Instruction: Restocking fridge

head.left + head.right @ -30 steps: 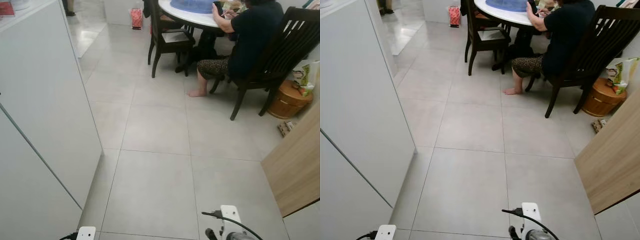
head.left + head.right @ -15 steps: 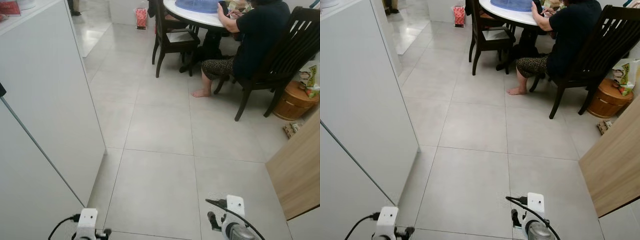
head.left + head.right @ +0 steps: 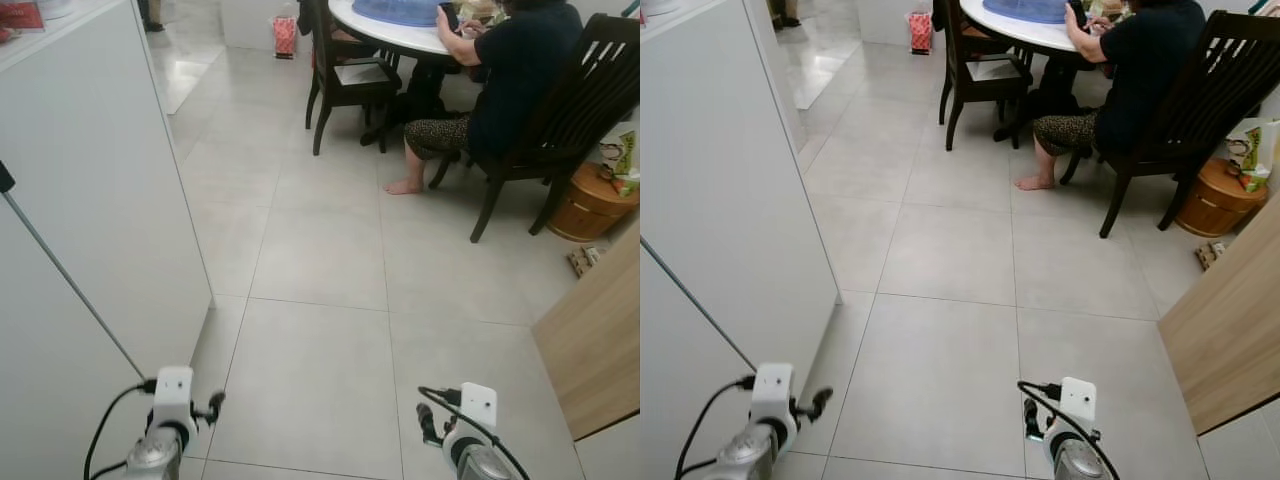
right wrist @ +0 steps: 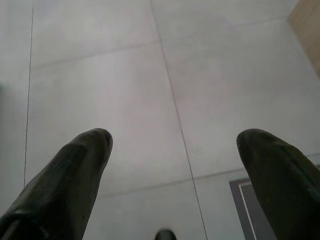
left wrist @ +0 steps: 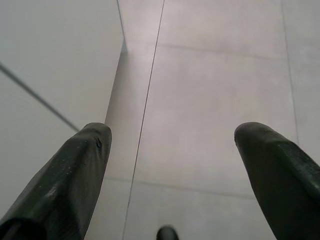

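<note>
A tall white unit (image 3: 90,200) with a thin dark seam across its front, likely the fridge, stands close on my left. No food items to stock can be seen. My left wrist (image 3: 170,410) is raised low beside that unit's corner. In the left wrist view, the left gripper (image 5: 172,135) is open over the grey floor tiles with nothing between its fingers (image 5: 80,165), the white unit (image 5: 55,55) alongside. My right wrist (image 3: 470,420) hangs over the floor. The right gripper (image 4: 172,140) is open and empty above the tiles.
A person (image 3: 505,80) sits on a dark chair (image 3: 580,110) at a round white table (image 3: 395,35) ahead. A second dark chair (image 3: 345,75) stands left of the person; a wooden bucket (image 3: 590,200) and a wooden panel (image 3: 595,340) stand on the right. Grey tile floor (image 3: 320,260) lies between.
Both wrists have risen into the bottom of the head views, the left one more. The camera has shifted slightly; the person and the furniture stay where they were.
</note>
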Controlling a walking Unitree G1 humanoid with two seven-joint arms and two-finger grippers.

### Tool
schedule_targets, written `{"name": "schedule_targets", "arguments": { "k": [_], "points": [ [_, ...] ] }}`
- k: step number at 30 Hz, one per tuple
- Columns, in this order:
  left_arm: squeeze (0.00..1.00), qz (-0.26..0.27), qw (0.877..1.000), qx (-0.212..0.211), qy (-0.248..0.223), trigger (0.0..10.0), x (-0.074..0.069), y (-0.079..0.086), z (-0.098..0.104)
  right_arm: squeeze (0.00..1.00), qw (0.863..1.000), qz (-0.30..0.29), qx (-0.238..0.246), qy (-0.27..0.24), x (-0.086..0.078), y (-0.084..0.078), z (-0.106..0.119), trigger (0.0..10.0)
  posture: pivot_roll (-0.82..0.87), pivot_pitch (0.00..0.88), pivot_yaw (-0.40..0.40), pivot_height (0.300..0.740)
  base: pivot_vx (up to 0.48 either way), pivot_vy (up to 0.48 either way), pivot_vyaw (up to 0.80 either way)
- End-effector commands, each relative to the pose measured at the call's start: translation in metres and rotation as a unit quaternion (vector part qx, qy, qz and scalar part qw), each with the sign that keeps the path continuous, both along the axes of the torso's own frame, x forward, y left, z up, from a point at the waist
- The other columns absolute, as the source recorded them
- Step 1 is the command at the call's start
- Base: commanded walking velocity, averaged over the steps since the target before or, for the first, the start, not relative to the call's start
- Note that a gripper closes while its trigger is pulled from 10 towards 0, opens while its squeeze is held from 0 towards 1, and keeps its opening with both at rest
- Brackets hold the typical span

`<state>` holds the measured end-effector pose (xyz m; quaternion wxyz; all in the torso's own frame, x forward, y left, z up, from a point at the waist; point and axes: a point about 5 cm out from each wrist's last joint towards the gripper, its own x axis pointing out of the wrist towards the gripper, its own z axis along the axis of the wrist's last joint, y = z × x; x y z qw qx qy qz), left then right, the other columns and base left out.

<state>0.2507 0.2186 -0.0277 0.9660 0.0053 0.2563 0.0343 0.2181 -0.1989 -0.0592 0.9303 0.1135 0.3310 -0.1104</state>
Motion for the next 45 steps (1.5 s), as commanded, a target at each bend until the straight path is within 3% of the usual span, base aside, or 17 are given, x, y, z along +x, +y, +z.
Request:
{"name": "schedule_targets", "arguments": {
  "k": [1, 3, 7, 8, 13, 15, 16, 17, 20, 29, 32, 38, 41, 43, 45],
  "points": [
    [0.00, 0.012, 1.000, -0.010, -0.003, 10.0, -0.001, 0.001, -0.001, 0.00, 1.000, -0.013, 0.000, -0.012, -0.001, -0.002, 0.001, 10.0, -0.06, 0.000, -0.057, 0.740, 0.000, 0.000, 0.00],
    [0.00, 0.015, 0.999, -0.022, -0.039, 10.0, 0.013, 0.000, 0.012, 0.00, 0.999, -0.019, -0.013, -0.029, 0.000, -0.005, 0.004, 10.0, -0.06, 0.000, -0.061, 0.740, 0.000, 0.000, 0.00],
    [0.00, 0.015, 0.998, -0.024, -0.064, 10.0, 0.022, 0.000, 0.021, 0.00, 0.999, -0.027, -0.017, -0.044, 0.001, -0.006, 0.006, 10.0, -0.06, 0.000, -0.061, 0.740, 0.000, 0.000, 0.00],
    [0.00, 0.017, 0.995, -0.027, -0.098, 10.0, 0.037, -0.001, 0.036, 0.00, 0.997, -0.032, -0.026, -0.065, 0.002, -0.006, 0.009, 10.0, -0.07, 0.000, -0.050, 0.740, 0.000, 0.000, 0.00],
    [0.00, -0.002, 0.985, -0.030, -0.171, 10.0, 0.061, -0.006, 0.066, 0.00, 0.994, -0.027, -0.044, -0.094, 0.000, -0.006, 0.012, 10.0, -0.10, 0.000, -0.025, 0.740, 0.000, 0.000, 0.00],
    [0.00, -0.019, 0.979, -0.027, -0.201, 10.0, 0.067, -0.010, 0.077, 0.00, 0.976, -0.024, -0.083, -0.198, 0.053, -0.039, 0.063, 10.0, -0.11, 0.000, -0.013, 0.740, 0.000, 0.000, 0.00],
    [0.00, -0.023, 0.978, -0.026, -0.206, 10.0, 0.067, -0.012, 0.078, 0.00, 0.968, -0.023, -0.095, -0.231, 0.067, -0.048, 0.082, 10.0, -0.11, 0.000, -0.013, 0.740, 0.000, 0.000, 0.00],
    [0.00, -0.035, 0.975, -0.018, -0.216, 10.0, 0.067, -0.015, 0.080, 0.00, 0.960, -0.022, -0.105, -0.257, 0.076, -0.053, 0.095, 10.0, -0.12, 0.000, -0.005, 0.740, 0.000, 0.000, 0.00],
    [0.00, -0.035, 0.973, -0.012, -0.226, 10.0, 0.063, -0.013, 0.080, 0.00, 0.956, -0.005, -0.120, -0.269, 0.073, -0.050, 0.096, 10.0, -0.12, 0.000, 0.002, 0.740, 0.000, 0.000, 0.00],
    [0.00, -0.044, 0.968, 0.014, -0.248, 10.0, 0.034, -0.004, 0.072, 0.00, 0.939, 0.028, -0.161, -0.302, 0.047, -0.048, 0.089, 10.0, -0.13, 0.000, -0.024, 0.740, 0.000, 0.000, 0.00],
    [0.00, -0.038, 0.966, 0.018, -0.255, 10.0, 0.013, -0.001, 0.067, 0.00, 0.934, 0.020, -0.170, -0.313, 0.024, -0.053, 0.086, 10.0, -0.13, 0.000, -0.042, 0.740, 0.000, 0.000, 0.00],
    [0.00, -0.018, 0.972, 0.030, -0.230, 10.0, -0.016, 0.008, 0.055, 0.00, 0.950, 0.025, -0.198, -0.241, -0.023, -0.056, 0.054, 10.0, -0.13, 0.000, -0.060, 0.740, 0.000, 0.000, 0.00],
    [0.00, -0.012, 0.981, 0.038, -0.192, 10.0, -0.040, 0.016, 0.043, 0.00, 0.963, 0.015, -0.183, -0.195, -0.058, -0.051, 0.036, 10.0, -0.14, 0.000, -0.060, 0.740, 0.000, 0.000, 0.00],
    [0.00, -0.012, 0.982, 0.038, -0.185, 10.0, -0.044, 0.016, 0.041, 0.00, 0.966, 0.015, -0.181, -0.186, -0.064, -0.050, 0.033, 10.0, -0.14, 0.000, -0.060, 0.740, 0.000, 0.000, 0.00],
    [0.00, -0.019, 0.990, 0.052, -0.128, 10.0, -0.052, 0.021, 0.027, 0.00, 0.980, 0.007, -0.159, -0.121, -0.087, -0.048, 0.013, 10.0, -0.14, 0.000, -0.052, 0.740, 0.000, 0.000, 0.00]
  ]
}}
